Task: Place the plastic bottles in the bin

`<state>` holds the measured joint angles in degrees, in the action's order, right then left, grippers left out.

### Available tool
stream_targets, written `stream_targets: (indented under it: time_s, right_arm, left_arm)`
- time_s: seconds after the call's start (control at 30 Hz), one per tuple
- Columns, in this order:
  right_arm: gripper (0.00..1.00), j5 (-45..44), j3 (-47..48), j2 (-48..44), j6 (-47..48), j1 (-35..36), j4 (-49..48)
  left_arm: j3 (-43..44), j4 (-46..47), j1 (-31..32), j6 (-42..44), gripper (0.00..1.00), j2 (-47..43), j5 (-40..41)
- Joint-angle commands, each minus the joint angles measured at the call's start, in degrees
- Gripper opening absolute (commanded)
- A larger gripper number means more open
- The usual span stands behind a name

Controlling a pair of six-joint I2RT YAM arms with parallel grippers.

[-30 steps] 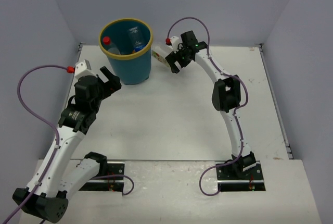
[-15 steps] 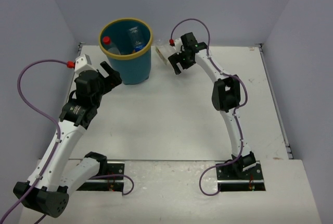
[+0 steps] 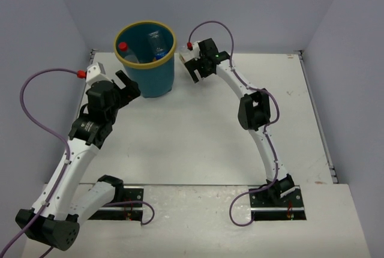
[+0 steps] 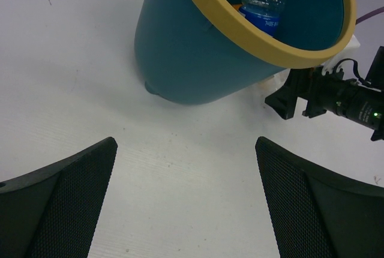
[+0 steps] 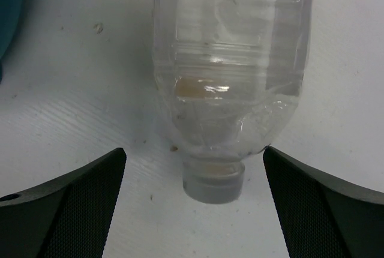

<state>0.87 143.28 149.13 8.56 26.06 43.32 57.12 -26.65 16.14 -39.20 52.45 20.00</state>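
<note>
Pale grey-lilac walls close around a white table [image 3: 198, 132], and the bin [image 3: 153, 78] stands at its far side, left of the middle. Inside the bin I can see a bottle with a red cap [image 3: 123, 48] and a clear bottle with a blue label [image 3: 157, 45]. The left gripper [image 3: 126, 87] hangs just beside the bin on its near left side. Its fingers [image 4: 60, 204] are spread wide apart with only bare table between them, so it holds nothing. The right gripper [image 3: 195, 69] is at the far edge of the table, just to the right of the bin. Its fingers [image 5: 66, 210] are also wide apart. Between them a plain clear bottle [image 5: 231, 60] lies on the table with its pale cap [image 5: 213, 183] turned toward the wrist camera. The fingers stand on both sides of this bottle, but neither one touches it.
</note>
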Motion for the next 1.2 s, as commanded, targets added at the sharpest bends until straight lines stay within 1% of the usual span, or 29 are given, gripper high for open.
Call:
stream_targets:
  time_s: [0.0,0.07,0.1,0.17,0.2,0.23,0.27,0.3,0.4,0.43,0.5,0.6,0.67,0.77,0.8,0.87,0.9,0.97,1.03,1.17]
  right_arm:
    - [0.99,2.7,0.0,0.1,-1.9,-0.5,-2.8]
    - [0.99,3.4,-6.1,-3.4,-1.8,-0.5,-5.9]
    - [0.98,3.5,-6.1,-3.2,-1.9,-0.6,-5.8]
    - [0.95,3.1,-2.8,-1.6,-2.2,-0.7,-4.2]
    - [0.89,2.9,-0.6,-0.3,-2.3,-0.7,-2.8]
    - [0.78,2.6,2.6,1.5,-2.3,-0.7,-0.9]
    - [0.69,2.2,2.8,1.6,-2.4,-0.7,-0.8]
    - [0.55,1.9,0.9,1.2,-2.7,-0.7,-1.8]
    - [0.41,1.4,-3.6,-1.6,-3.1,-0.7,-4.7]
    - [0.36,0.9,-3.8,-1.9,-3.3,-0.7,-4.8]
    - [0.32,0.0,-3.4,-1.7,-3.6,-0.7,-4.7]
    - [0.14,-0.3,-4.9,-2.7,-4.0,-0.7,-5.5]
    - [0.07,0.3,-9.1,-5.6,-4.3,-0.8,-8.0]
    - [0.0,-0.7,-14.2,-11.9,-5.8,-0.8,-11.2]
    - [0.0,-0.8,-15.4,-13.6,-6.1,-0.7,-11.9]
    - [0.0,-2.2,-18.0,-19.8,-7.0,-0.8,-13.6]
    - [0.0,-2.6,-20.1,-21.5,-7.1,-0.8,-15.0]
    - [0.0,-2.9,-24.8,-27.7,-7.7,-0.7,-18.1]
    - [0.0,-3.2,-27.7,-32.2,-8.0,-0.7,-19.8]
    - [0.0,-1.8,-33.4,-42.9,-10.2,-0.3,-23.2]
  left_arm:
    - [1.2,0.7,-0.2,1.1,1.0,-3.2,2.7]
    - [1.1,0.6,-0.2,1.1,1.0,-3.9,2.9]
    - [1.0,0.6,-0.2,1.0,1.0,-4.0,3.0]
    - [0.7,0.6,-0.2,1.0,1.0,-4.2,3.2]
    - [0.7,0.4,-0.2,0.9,1.0,-4.2,3.2]
    - [0.7,0.0,-0.2,0.9,1.0,-4.1,3.2]
    - [0.7,-0.3,-0.2,0.8,1.0,-4.0,3.3]
    - [0.8,-0.7,-0.2,0.8,1.0,-4.1,3.6]
    - [0.8,-0.8,-0.2,0.6,1.0,-4.6,3.7]
    - [0.7,-0.8,-0.2,0.5,1.0,-4.8,3.7]
    - [0.8,-0.9,-0.2,0.6,1.0,-5.0,3.7]
    - [0.9,-1.5,-0.3,0.6,1.0,-5.4,3.9]
    - [1.1,-2.0,-0.2,0.5,1.0,-5.8,4.1]
    - [1.0,-2.6,-0.2,0.5,1.0,-6.5,4.2]
    - [0.9,-2.6,-0.2,0.5,1.0,-6.7,4.2]
    - [0.6,-2.9,-0.2,0.5,1.0,-7.4,4.1]
    - [0.5,-3.1,-0.2,0.5,1.0,-7.6,4.1]
    - [0.2,-3.7,-0.2,0.3,1.0,-8.3,4.2]
    - [-0.1,-4.1,-0.2,0.1,1.0,-9.0,4.3]
    - [-0.7,-4.8,-0.2,-0.1,1.0,-10.8,4.3]
